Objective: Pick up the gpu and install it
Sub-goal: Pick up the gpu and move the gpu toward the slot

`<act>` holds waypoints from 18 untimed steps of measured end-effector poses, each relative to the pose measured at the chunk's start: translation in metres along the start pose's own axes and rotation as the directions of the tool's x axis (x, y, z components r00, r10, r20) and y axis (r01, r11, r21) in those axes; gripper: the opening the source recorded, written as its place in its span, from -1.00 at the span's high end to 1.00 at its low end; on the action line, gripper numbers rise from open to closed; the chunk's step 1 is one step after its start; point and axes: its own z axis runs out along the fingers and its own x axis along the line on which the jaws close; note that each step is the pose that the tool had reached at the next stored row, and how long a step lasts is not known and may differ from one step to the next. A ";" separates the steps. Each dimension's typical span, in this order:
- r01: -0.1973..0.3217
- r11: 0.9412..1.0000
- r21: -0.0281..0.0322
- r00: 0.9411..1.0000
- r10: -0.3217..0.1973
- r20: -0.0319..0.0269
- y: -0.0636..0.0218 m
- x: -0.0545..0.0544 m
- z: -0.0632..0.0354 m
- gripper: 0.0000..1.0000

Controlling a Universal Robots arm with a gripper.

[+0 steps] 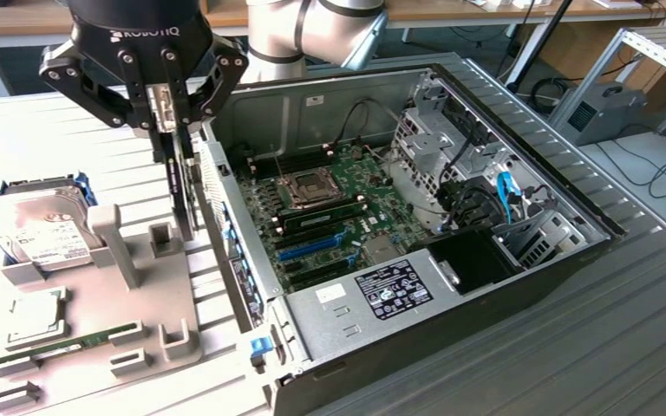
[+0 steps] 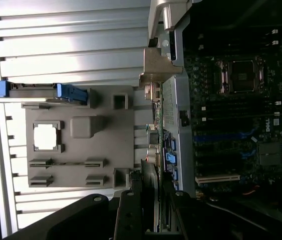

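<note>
Exterior view: the pincer (image 1: 162,117) hangs toward the exterior view's left, its fingers closed narrowly on the top edge of the gpu (image 1: 178,186). The card hangs edge-on below them, upright, with its lower end just above the gray holder tray (image 1: 101,286) and close beside the near wall of the open computer case (image 1: 310,108). A hard drive (image 1: 38,230) and a memory stick (image 1: 62,347) sit in the same tray, farther to that view's left. In the wrist view the pincer (image 2: 153,215) grips the gpu (image 2: 164,142), which lines up along the case edge, with the motherboard (image 2: 230,115) beyond it.

The grip looks thin, on one edge of a long card, so I judge the card could pivot or slip between the fingers if it brushes anything. The case wall is the nearest hazard, since a low crossing could catch the lower end or the metal bracket on the rim. Inside, a slight tilt could miss the blue slots (image 1: 310,247) and press the card onto the board. The cables (image 1: 472,186) on that view's right also crowd the space.
</note>
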 end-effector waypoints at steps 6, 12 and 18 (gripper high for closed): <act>0.000 1.000 0.001 1.000 0.000 0.000 0.0003 -0.004 0.0003 0.47; 0.000 1.000 0.001 1.000 0.000 0.000 0.0005 -0.007 0.0005 0.47; 0.000 1.000 0.001 1.000 0.000 0.000 0.0007 -0.009 0.0007 0.47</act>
